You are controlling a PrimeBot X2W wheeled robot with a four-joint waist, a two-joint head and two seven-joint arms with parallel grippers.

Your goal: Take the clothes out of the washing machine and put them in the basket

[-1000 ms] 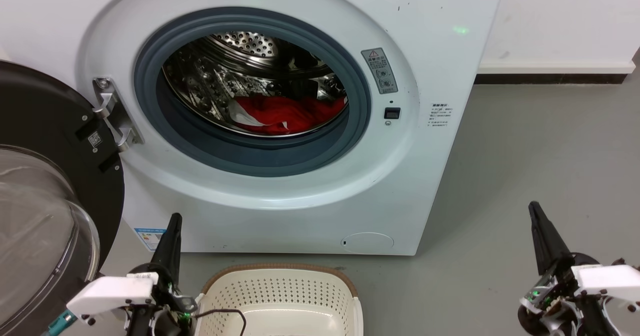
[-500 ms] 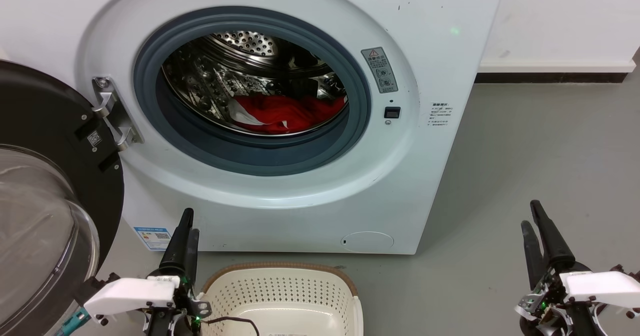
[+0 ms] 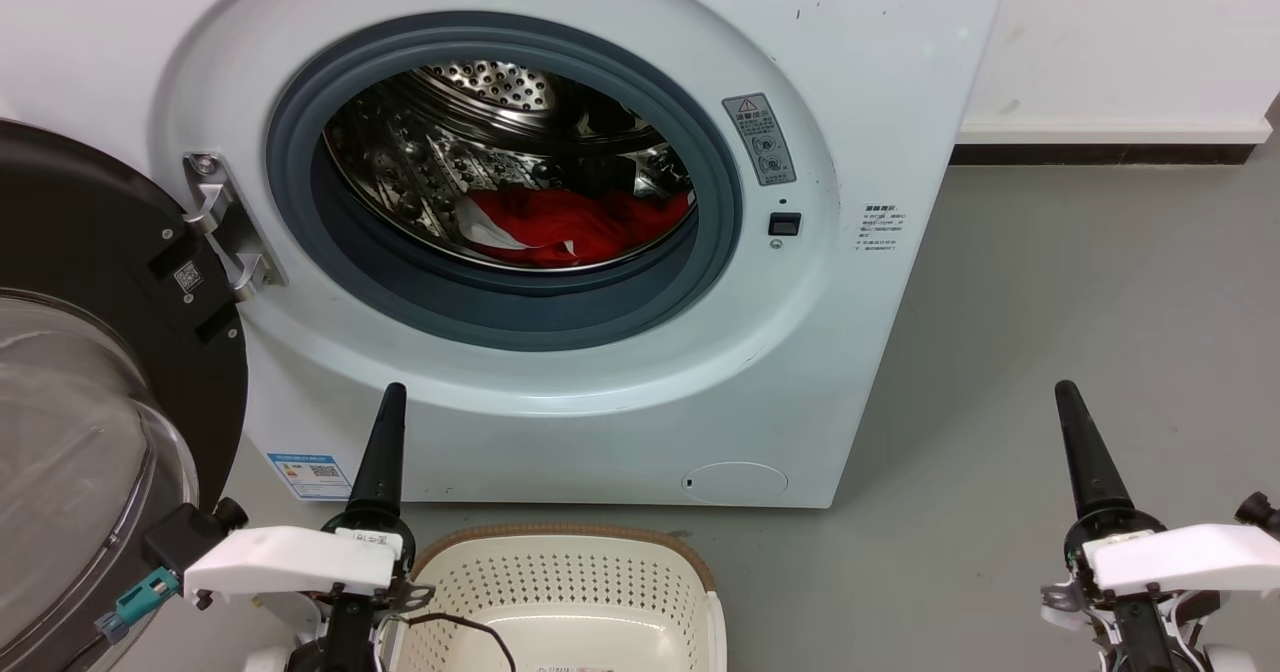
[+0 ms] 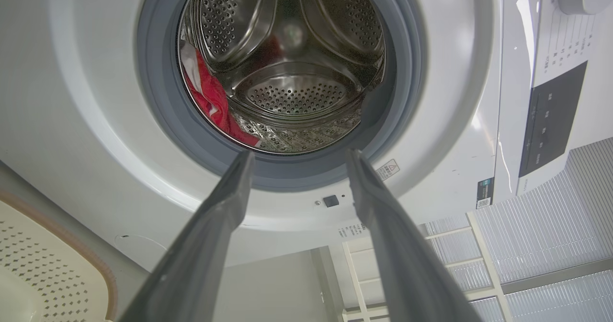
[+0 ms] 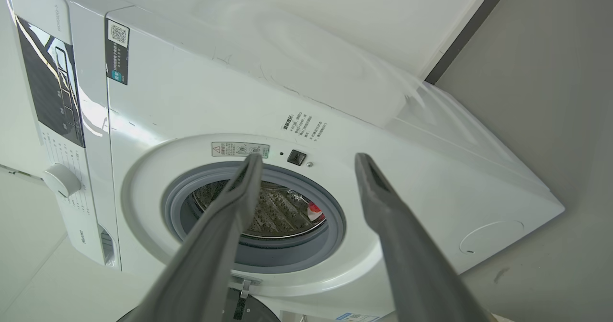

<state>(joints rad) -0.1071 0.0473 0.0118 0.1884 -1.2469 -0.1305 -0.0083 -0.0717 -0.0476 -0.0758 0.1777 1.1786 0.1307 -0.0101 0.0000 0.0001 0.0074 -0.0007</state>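
Because the red clothes (image 3: 580, 227) lie low in the steel drum (image 3: 470, 92), behind the grey porthole rim (image 3: 520, 320), any reach for them has to go up and forward from where both pairs of fingers now hang. The bundle's long axis runs side to side across the drum floor, with a white-trimmed edge toward the robot's left and the red mass spreading right.

The left gripper (image 3: 390, 397) stands low before the washing machine (image 3: 820, 352), just beside the far left corner of the basket (image 3: 560, 535), pointing up at the lower curve of the white door ring. Its wrist view looks straight into the drum. The fingers are parted with nothing between them, and the clothes sit up and to the left of the fingertips in that view.

The right gripper (image 3: 1066, 392) hangs over the grey floor (image 3: 1050, 282), well off past the machine's right front corner. Its fingers are likewise spread and empty, and its wrist view catches a sliver of red through the porthole, at an angle.

I judge the left arm nearer and better lined up for the first reach. The open glass door (image 3: 90, 352) stands swung out close on that arm's outer side and wants minding.

The basket sits on the floor directly below the porthole, and no garment lies in the part of it in view, so the unloading has yet to begin.
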